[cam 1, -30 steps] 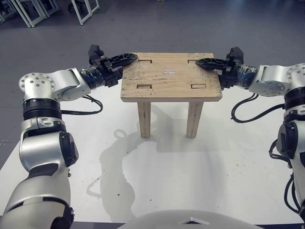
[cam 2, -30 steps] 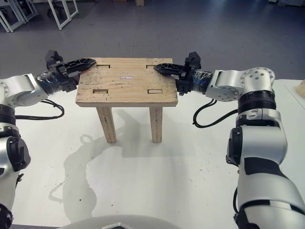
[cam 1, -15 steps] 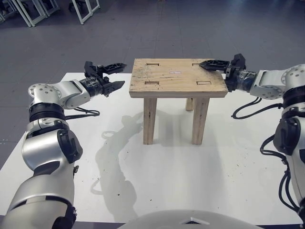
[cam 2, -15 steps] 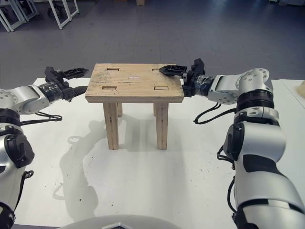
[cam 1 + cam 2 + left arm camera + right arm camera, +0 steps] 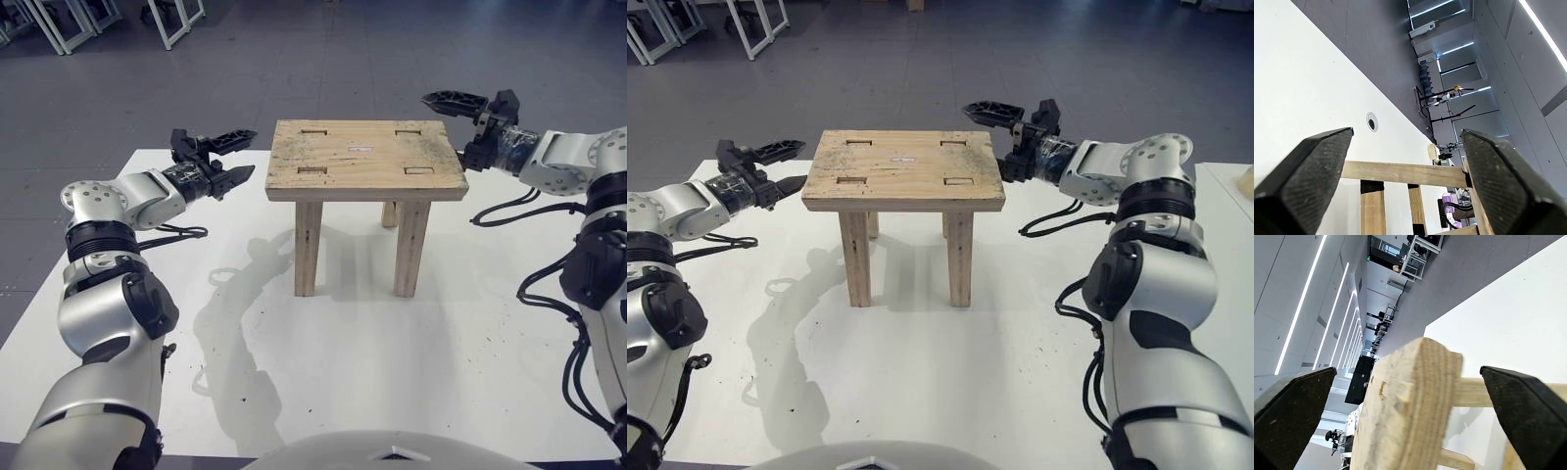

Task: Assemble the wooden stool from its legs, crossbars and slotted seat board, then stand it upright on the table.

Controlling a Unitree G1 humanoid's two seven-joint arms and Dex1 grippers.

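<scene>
We see the stool [image 5: 364, 157] upright on the table [image 5: 441, 372], the left end effector [image 5: 250, 154] and right end effector [image 5: 988, 137] spread wide and empty at its left and right edges.

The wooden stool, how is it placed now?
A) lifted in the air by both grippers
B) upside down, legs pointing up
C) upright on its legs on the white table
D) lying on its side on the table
C: the stool stands seat up, legs down on the table; the left gripper and right gripper are open at its sides.
</scene>
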